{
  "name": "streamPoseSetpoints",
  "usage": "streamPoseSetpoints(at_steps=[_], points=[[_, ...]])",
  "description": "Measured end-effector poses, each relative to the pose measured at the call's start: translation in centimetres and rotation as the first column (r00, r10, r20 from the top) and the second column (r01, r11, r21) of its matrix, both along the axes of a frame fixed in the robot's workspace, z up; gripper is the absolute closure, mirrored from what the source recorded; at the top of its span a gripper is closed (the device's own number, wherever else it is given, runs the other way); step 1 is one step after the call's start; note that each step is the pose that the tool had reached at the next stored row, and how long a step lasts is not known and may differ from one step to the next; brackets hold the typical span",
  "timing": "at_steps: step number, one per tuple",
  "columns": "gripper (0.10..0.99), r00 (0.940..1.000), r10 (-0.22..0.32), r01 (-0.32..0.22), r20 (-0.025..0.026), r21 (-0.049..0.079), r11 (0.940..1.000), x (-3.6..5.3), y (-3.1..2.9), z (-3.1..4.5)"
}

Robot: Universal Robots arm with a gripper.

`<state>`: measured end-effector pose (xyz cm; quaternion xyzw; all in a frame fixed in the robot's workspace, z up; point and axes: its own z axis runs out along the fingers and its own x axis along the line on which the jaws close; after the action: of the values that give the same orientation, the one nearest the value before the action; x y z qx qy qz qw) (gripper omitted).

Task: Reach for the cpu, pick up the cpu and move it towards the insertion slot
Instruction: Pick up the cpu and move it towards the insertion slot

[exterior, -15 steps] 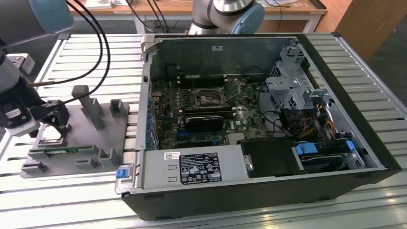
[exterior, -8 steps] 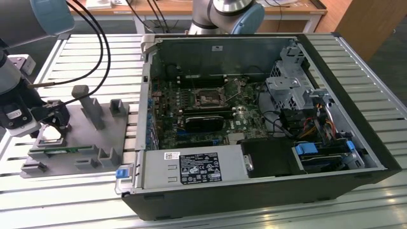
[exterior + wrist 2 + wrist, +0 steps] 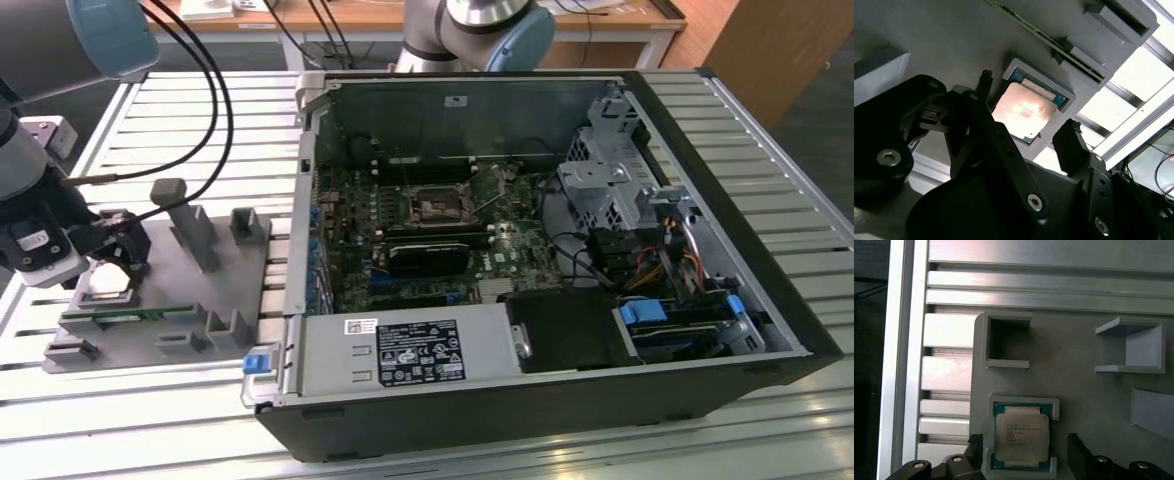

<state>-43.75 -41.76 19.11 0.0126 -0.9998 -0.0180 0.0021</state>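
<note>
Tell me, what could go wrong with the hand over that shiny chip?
The open hand straddles the cpu, which sits in a raised pocket of the grey holder; if slightly off, a finger may hit the rim.
The chip looks thin and smooth, so it might slip or tilt when gripped.
The insertion slot lies inside the computer case, past its wall, which the load could clip.

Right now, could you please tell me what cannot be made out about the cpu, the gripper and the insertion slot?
- The cpu, second wrist view: a dark link of the open gripper covers one corner.
- Contact, first wrist view: the fingers flank the cpu, but their height above it cannot be judged.
- The insertion slot, exterior view: too small to tell whether its frame is latched.
</note>
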Motion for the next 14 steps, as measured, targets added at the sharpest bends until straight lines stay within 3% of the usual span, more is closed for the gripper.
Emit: streamPoseSetpoints(at_steps=[11, 12, 14], points=[[0.333, 1.0000, 0.000, 0.000, -0.0008, 0.000, 1.0000, 0.00, 0.32, -0.52], [0.408, 1.0000, 0.000, 0.000, -0.0008, 0.000, 1.0000, 0.00, 0.33, -0.54], [0.408, 1.0000, 0.000, 0.000, -0.0007, 0.000, 1.0000, 0.00, 0.34, -0.61]])
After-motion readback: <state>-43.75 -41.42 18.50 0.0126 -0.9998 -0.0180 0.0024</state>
